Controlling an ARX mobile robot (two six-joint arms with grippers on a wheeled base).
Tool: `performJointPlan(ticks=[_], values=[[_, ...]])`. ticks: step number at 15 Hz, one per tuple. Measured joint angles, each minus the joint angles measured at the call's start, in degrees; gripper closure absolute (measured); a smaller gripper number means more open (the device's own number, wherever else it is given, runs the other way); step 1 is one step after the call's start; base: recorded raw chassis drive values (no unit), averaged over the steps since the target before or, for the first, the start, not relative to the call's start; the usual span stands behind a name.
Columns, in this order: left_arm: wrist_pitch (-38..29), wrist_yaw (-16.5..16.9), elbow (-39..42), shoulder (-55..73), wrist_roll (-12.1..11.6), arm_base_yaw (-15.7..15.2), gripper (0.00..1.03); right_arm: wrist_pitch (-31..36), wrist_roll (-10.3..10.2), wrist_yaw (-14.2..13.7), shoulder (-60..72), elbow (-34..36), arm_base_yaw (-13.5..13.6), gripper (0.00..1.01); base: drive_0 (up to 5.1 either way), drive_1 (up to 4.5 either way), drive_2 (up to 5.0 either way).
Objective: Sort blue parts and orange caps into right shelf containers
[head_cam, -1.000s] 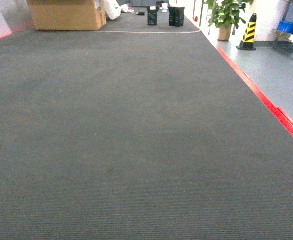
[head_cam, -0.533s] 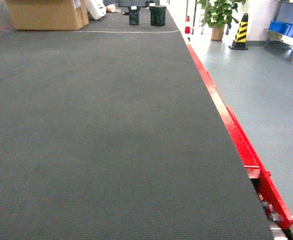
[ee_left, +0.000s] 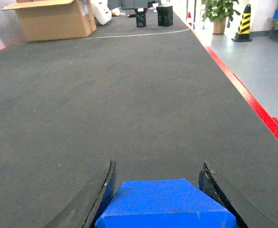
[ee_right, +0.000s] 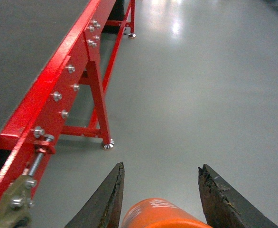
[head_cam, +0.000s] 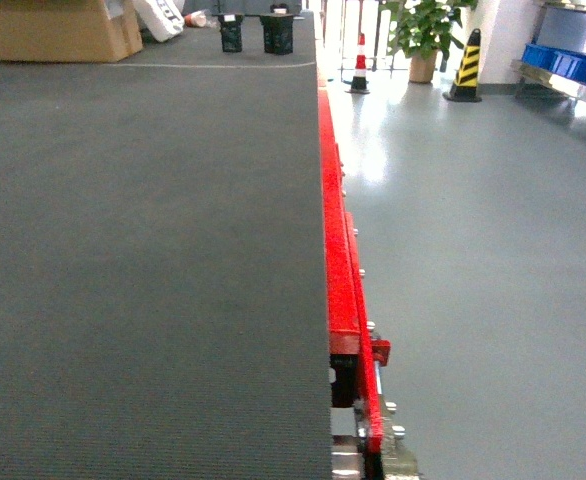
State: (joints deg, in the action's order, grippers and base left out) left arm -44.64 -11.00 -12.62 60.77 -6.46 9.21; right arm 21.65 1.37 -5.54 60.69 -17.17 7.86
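A blue part (ee_left: pixel 166 204) is clamped between the left gripper (ee_left: pixel 158 199) jaws, over the near end of the belt (ee_left: pixel 106 104). An orange cap (ee_right: pixel 163 216) is gripped by the right gripper (ee_right: pixel 160 197), out past the belt's red edge (ee_right: pixel 53 95) above the floor (ee_right: pixel 200 85). The carry step is judged to be in hand: both pieces are loaded. Far off at the right, blue containers (head_cam: pixel 571 64) are seen on a shelf; the base must be driven there before anything is released.
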Motion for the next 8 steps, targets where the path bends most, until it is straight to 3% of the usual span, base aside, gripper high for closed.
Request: performJointPlan(ticks=[8], values=[[-0.1,0.1,0.0,0.0,0.0,0.0,0.58,0.1,0.0,-0.1,0.0,0.0,0.0,0.59,5.1,-2.31,-2.3]])
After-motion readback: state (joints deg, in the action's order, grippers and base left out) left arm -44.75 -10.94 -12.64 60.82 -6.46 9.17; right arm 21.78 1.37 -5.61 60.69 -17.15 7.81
